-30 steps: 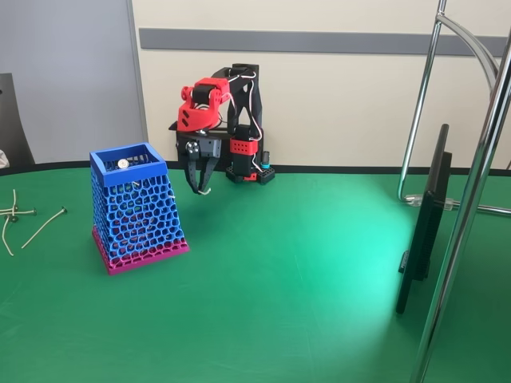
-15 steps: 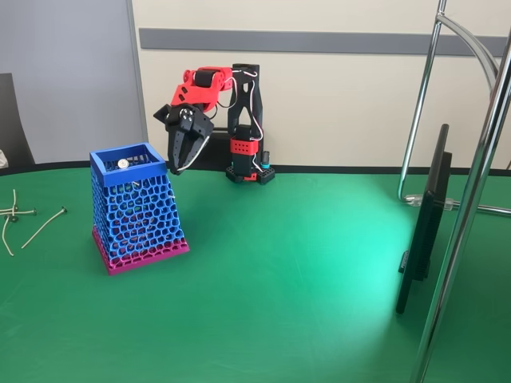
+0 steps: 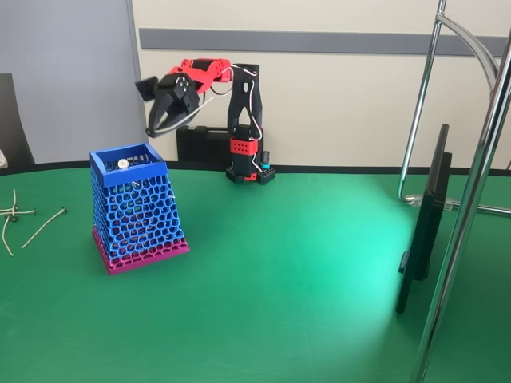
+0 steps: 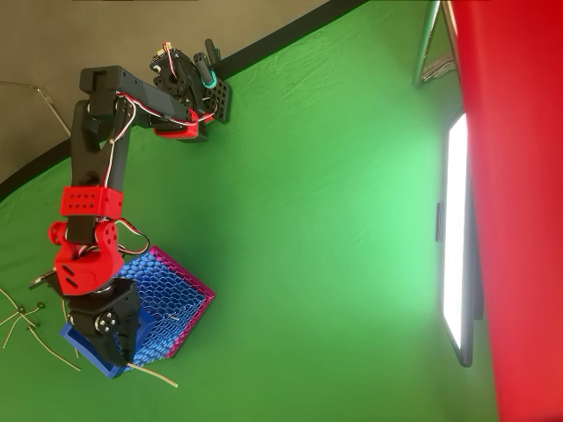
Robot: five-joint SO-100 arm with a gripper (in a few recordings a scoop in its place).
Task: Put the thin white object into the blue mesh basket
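The blue mesh basket (image 3: 136,211) with a magenta base stands on the green table at the left; in the overhead view the arm partly covers the basket (image 4: 176,308). My red and black gripper (image 3: 158,125) hangs in the air above the basket's rim, fingers pointing down and left. Seen from overhead, the gripper (image 4: 132,360) is over the basket's open top and shut on the thin white object (image 4: 158,376), which sticks out sideways past the rim.
Several more thin sticks (image 3: 41,227) lie on the table left of the basket. A small round pale thing (image 3: 122,163) rests at the basket's top. A dark monitor (image 3: 423,223) and chrome stand poles (image 3: 471,199) occupy the right side.
The gripper has risen and swung left, from low beside the basket's right side to above its rim, carrying the thin white object with it.
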